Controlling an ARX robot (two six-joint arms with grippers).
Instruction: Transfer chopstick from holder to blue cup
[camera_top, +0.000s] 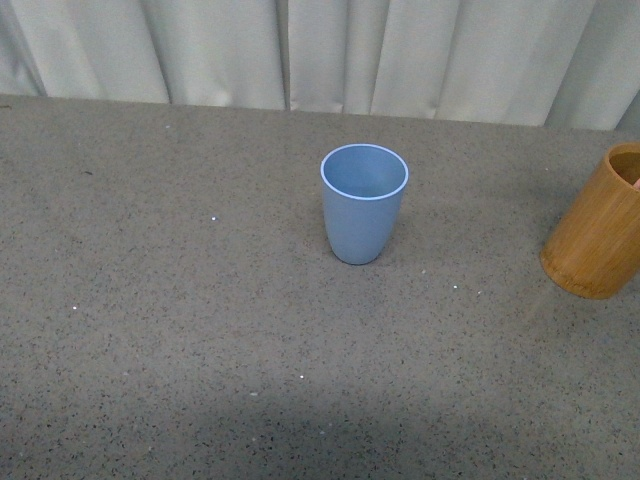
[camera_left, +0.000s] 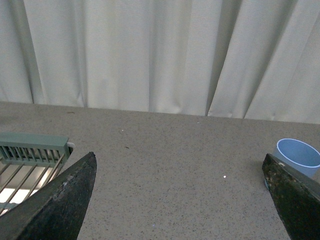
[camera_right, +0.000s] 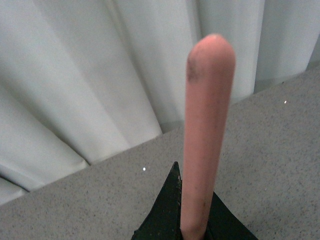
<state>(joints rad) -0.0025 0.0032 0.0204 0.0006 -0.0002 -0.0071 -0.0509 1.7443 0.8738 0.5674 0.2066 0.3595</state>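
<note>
- Front view, table: grey, speckled surface, with a pale pleated curtain hanging along its far edge.
- Blue cup: light blue with a paler rim. It stands upright and alone near the middle of the table, mouth open.
- Holder: tan wooden cylinder at the right edge of the front view, partly cut by the frame. It is well apart from the blue cup, on that cup's right. A small pinkish patch sits at its mouth, right at the frame edge, too little to identify.
- Chopstick: pink-red stick with a rounded tip, seen clearly in the right wrist view only. It rises from between two dark fingers, its upper length free against the curtain and table. Its lower end is hidden.
- Right gripper: drawn in narrow and clamped on the chopstick, one finger pressed to each side of the shaft. Where the stick stands relative to the holder and the blue cup cannot be told.
- Left gripper: spread wide and gripping no object, with bare table showing between its fingers. In the left wrist view the blue cup's rim shows just beyond one finger. A grey-green slatted rack lies beyond the other.
</note>
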